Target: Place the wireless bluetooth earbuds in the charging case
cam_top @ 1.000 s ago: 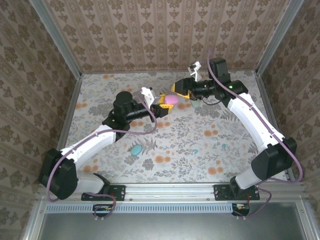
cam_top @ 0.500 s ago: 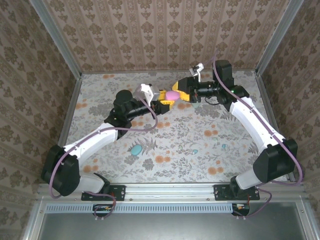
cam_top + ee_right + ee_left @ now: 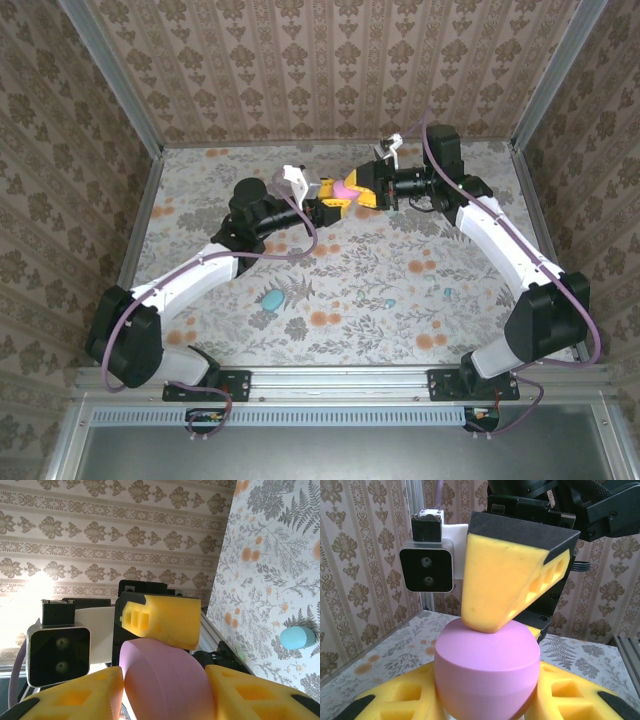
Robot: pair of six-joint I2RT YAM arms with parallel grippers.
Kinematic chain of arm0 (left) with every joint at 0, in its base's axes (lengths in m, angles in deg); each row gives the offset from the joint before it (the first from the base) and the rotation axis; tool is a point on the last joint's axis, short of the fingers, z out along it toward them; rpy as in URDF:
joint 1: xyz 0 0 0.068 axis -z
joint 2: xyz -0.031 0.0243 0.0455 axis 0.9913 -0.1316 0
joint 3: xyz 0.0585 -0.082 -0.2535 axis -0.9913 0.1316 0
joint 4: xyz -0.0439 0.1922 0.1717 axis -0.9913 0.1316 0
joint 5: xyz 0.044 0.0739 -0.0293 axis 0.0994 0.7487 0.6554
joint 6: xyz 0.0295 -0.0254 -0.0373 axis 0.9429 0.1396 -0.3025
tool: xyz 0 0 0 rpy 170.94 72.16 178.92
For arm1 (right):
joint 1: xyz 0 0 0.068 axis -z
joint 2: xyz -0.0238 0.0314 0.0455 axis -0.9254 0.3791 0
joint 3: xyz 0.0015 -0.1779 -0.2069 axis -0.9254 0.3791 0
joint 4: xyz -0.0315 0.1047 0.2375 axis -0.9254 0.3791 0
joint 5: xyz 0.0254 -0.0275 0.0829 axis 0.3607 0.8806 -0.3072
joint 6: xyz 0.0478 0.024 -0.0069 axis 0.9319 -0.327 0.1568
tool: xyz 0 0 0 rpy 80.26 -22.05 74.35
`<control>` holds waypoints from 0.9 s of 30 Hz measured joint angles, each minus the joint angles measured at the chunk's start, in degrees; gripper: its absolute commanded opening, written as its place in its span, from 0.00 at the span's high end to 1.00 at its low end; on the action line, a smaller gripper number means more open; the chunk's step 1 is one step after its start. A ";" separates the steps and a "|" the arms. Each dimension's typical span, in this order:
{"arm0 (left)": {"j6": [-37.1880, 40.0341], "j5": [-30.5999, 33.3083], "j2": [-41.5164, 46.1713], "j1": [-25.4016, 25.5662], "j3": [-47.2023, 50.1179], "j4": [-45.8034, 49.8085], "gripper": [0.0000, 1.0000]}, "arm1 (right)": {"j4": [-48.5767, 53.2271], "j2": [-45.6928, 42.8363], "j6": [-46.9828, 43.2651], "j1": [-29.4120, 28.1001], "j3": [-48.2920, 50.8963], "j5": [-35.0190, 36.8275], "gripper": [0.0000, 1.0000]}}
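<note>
A pink egg-shaped charging case (image 3: 347, 189) is held in the air over the far middle of the table, closed as far as I can see. My left gripper (image 3: 334, 204) is shut on its lower part; in the left wrist view the case (image 3: 487, 660) sits between that gripper's (image 3: 485, 692) yellow fingers. My right gripper (image 3: 363, 186) meets it from the right, its fingers against the case (image 3: 165, 680) on both sides, one finger (image 3: 505, 580) pressing on the top. Two tiny teal earbuds (image 3: 390, 302) (image 3: 447, 294) lie on the table nearer the front.
A teal oval case (image 3: 272, 298) lies on the floral table left of centre, and shows as a light blue piece (image 3: 297, 637) in the right wrist view. Patterned walls with metal posts (image 3: 140, 225) enclose the table on three sides.
The pink case has stayed about where it was. The right gripper turned around the case and its fingers narrowed onto it. The left gripper's hold is unchanged.
</note>
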 measured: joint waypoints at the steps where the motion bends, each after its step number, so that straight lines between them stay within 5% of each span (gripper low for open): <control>1: 0.00 -0.02 -0.09 0.00 -0.11 0.00 0.65 | -0.46 0.00 0.35 0.00 0.17 -0.24 0.52; 9: 0.04 -0.17 -0.13 -0.11 -0.26 0.17 0.63 | -3.80 0.00 2.97 0.24 1.53 -1.01 0.72; 15: 0.28 0.44 -0.13 -0.28 -0.35 1.36 0.31 | -4.22 -0.02 2.75 0.22 2.10 0.48 0.80; 27: 0.28 17.03 6.84 -0.96 7.06 3.45 0.11 | -9.86 0.74 1.29 0.24 10.47 20.44 0.80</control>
